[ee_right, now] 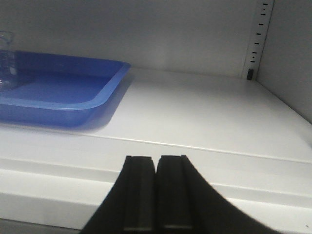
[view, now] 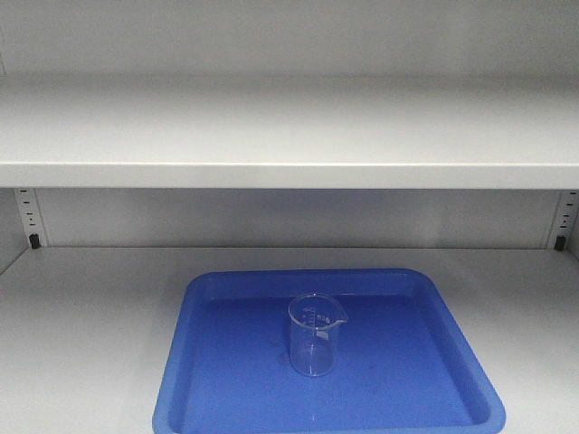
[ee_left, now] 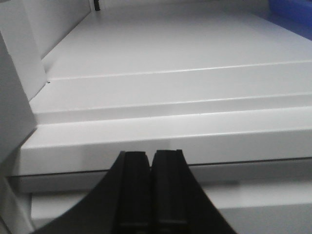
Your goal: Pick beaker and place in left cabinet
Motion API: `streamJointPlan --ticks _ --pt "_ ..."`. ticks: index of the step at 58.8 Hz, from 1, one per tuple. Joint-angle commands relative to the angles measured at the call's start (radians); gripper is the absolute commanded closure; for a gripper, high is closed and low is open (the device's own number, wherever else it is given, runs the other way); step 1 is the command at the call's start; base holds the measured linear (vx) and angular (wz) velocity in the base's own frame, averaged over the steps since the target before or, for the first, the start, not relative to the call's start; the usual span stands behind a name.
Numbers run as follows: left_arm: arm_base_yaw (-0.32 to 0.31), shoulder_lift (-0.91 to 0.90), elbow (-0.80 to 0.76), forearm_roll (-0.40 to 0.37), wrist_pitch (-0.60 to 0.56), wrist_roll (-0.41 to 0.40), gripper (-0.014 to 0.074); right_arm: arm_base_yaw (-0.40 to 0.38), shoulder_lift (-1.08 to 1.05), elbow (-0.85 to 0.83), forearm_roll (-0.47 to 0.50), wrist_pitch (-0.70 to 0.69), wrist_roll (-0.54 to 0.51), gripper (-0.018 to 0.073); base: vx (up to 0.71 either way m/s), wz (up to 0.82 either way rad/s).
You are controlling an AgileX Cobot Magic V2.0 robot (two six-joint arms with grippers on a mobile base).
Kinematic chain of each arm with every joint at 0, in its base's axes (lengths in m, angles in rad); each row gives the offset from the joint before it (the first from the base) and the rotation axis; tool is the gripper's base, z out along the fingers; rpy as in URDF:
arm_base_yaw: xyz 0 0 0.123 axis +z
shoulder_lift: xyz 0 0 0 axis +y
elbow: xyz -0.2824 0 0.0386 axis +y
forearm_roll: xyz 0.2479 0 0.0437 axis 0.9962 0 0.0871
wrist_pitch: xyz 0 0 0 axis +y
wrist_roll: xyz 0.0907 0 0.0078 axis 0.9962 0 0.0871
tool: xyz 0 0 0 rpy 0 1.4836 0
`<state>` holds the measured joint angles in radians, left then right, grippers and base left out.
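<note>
A small clear glass beaker [view: 316,334] with a pouring lip stands upright in the middle of a blue tray [view: 208,398] on the lower shelf of the pale grey cabinet [view: 90,316]. In the right wrist view the beaker's edge [ee_right: 6,61] shows at the far left, over the tray [ee_right: 63,105]. My left gripper [ee_left: 151,156] is shut with nothing in it, low in front of the shelf's front edge. My right gripper [ee_right: 156,160] is shut and empty as well, also in front of the shelf edge, to the right of the tray.
An upper shelf [view: 289,136] spans the cabinet above the tray. Slotted rails [view: 30,217] [view: 564,220] run up the back corners. The cabinet's left wall [ee_left: 29,53] stands close beside the left gripper, and the right wall [ee_right: 292,53] beside the right one.
</note>
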<state>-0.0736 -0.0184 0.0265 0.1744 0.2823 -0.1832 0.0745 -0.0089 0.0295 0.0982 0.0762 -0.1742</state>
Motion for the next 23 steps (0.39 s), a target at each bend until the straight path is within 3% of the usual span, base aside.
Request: streamJointPlan --ticks 1,23 --pt "0.0 -0.01 -0.011 0.0 -0.083 -0.004 0.0593 -0.007 -0.01 0.005 -0.008 -0.087 0.0 0.0568 0.0 0.0" --pt "0.0 -0.01 -0.011 0.0 -0.083 -0.004 0.0593 -0.007 -0.01 0.005 -0.008 -0.087 0.0 0.0568 0.0 0.0"
